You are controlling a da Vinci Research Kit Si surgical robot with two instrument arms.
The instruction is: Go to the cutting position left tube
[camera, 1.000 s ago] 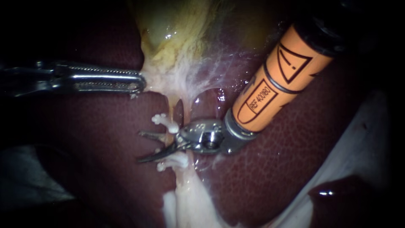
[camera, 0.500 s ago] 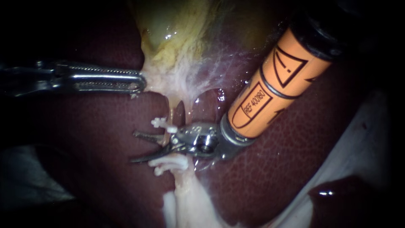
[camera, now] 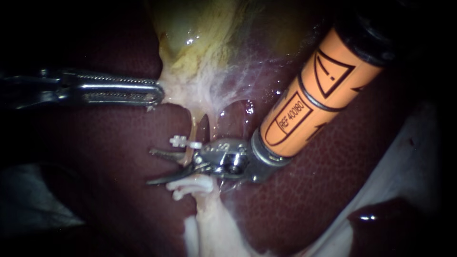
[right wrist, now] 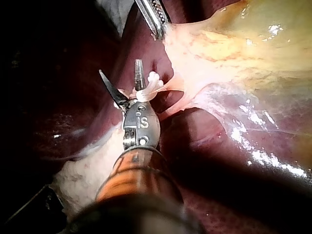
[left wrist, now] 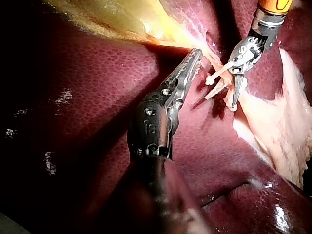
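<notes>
The left tube [camera: 193, 124] runs almost straight up and down in the endoscope view. It goes from the neck of the gallbladder [camera: 200, 47] above to a mass of pale tissue [camera: 209, 223] below, and lies over the dark red liver [camera: 95, 157]. It is a thin, glistening, yellowish-white strand with two white clips set across it, an upper clip [camera: 183, 141] and a lower clip [camera: 190, 185].

The right instrument [camera: 150, 167] enters from the upper right, with an orange sleeve [camera: 309, 100] on its shaft. Its jaws are two thin curved blades that stand apart, crossways to the tube's long axis. The bare stretch of tube between the clips lies between them. Whether either blade touches the tube cannot be told.

Just beside it, across a dark gap, a second thin tube [camera: 212, 127] runs alongside and passes under the right instrument's hinge. The left instrument [camera: 159, 93] lies level from the left, well above the upper clip. Its jaws are clamped on the pale edge of the gallbladder neck.
</notes>
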